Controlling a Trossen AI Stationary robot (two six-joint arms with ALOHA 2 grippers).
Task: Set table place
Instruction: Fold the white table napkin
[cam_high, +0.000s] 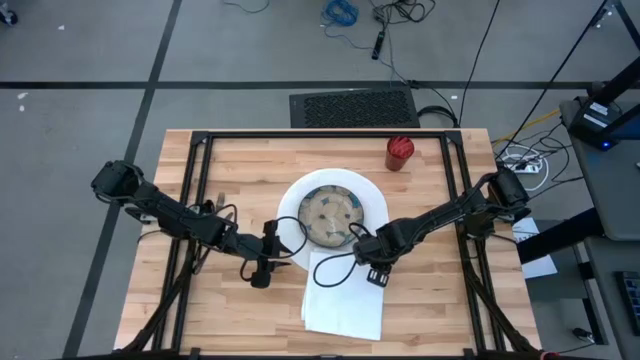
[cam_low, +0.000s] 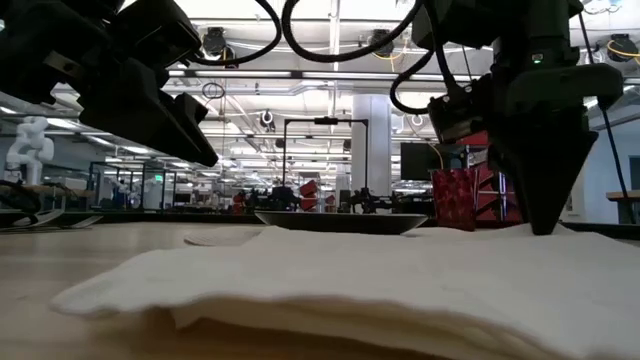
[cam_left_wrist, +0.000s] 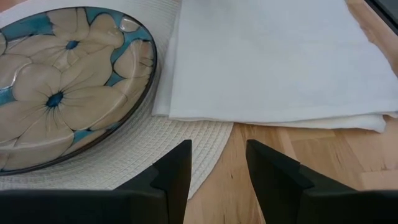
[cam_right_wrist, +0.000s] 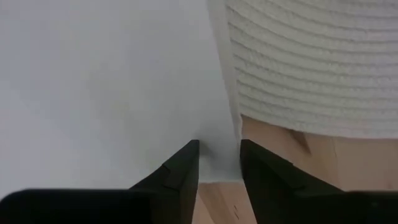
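Note:
A white folded napkin (cam_high: 345, 300) lies flat on the table (cam_high: 180, 300) near its front edge. Its far edge laps onto a round white woven placemat (cam_high: 375, 200), on which a blue and beige floral plate (cam_high: 330, 215) sits. My right gripper (cam_right_wrist: 219, 163) points down at the napkin's far right corner, beside the placemat's rim (cam_right_wrist: 311, 68), with its fingers a little apart. My left gripper (cam_left_wrist: 217, 152) hangs open above the table at the placemat's near left rim (cam_left_wrist: 186, 155), slanting down toward the napkin (cam_left_wrist: 273, 56), and touches nothing. My right gripper comes from above, pointing down, and its fingertips (cam_low: 545, 228) stand on the napkin's far right corner (cam_right_wrist: 214, 134). White cloth shows in the gap between the fingers. The napkin lies flat on the table. Whether any cloth is pinched, I cannot tell.
A red cup (cam_high: 399, 152) stands at the table's far right, behind the plate (cam_low: 340, 220) in the low view. The black tube frame (cam_high: 200, 140) runs around the table. Bare wood lies to the left and right of the napkin.

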